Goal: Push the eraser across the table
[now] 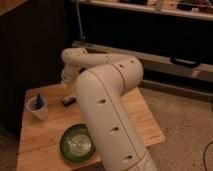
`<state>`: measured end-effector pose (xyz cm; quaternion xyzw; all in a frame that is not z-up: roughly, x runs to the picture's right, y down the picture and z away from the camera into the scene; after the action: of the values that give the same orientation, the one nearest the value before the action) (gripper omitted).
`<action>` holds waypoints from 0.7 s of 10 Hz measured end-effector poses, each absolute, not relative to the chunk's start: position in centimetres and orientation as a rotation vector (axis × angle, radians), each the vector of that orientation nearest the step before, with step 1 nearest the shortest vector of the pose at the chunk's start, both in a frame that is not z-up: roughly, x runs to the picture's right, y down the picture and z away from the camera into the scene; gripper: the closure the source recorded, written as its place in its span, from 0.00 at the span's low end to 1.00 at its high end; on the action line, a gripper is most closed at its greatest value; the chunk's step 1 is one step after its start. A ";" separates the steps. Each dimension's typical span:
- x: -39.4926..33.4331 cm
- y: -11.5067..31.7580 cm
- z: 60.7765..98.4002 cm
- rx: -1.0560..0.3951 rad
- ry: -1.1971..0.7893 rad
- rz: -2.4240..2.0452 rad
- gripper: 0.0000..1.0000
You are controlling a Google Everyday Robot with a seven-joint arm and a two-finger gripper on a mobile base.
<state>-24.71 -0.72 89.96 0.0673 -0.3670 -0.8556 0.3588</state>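
Nearest the camera, the robot's thick white arm (107, 115) rises over the near-right part of the table (42, 137) and hides much of the wood behind it. Just left of it, close to the near edge, sits a green plate (77, 143). Further back, by the left edge, stands a white cup (37, 109) with a blue item (40, 100) sticking out of it.

Beyond the plate, nearer the far edge than the near one and left of centre, lies the eraser (66, 101). Only its dark left end shows. The rest is hidden behind the arm, so its long axis can only be judged: it seems to run roughly along the table's length, left to right.

The gripper (67, 82) hangs just past the eraser on the far side, over the far-left part of the table and pointing down. It is held above the table. Whether it is parted or closed cannot be told, and it cannot be seen whether it touches the eraser.

The coming move turns on that relation. The eraser lies just on the near side of the gripper, probably broadside to it. A sweep from the far edge toward the near edge would therefore likely meet its long flank and slide it toward the plate. Pushing it along the table's length instead would call for coming round to its left end.

Behind the far edge stands dark shelving (150, 30).
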 end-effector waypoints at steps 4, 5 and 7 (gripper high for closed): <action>-25.7 0.9 94.6 0.206 -0.977 -2.190 1.00; -25.8 1.0 95.3 0.217 -0.983 -2.184 1.00; -25.0 1.0 96.5 0.248 -0.972 -2.160 1.00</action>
<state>-24.99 1.01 96.55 0.0967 -0.3790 -0.8423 0.3709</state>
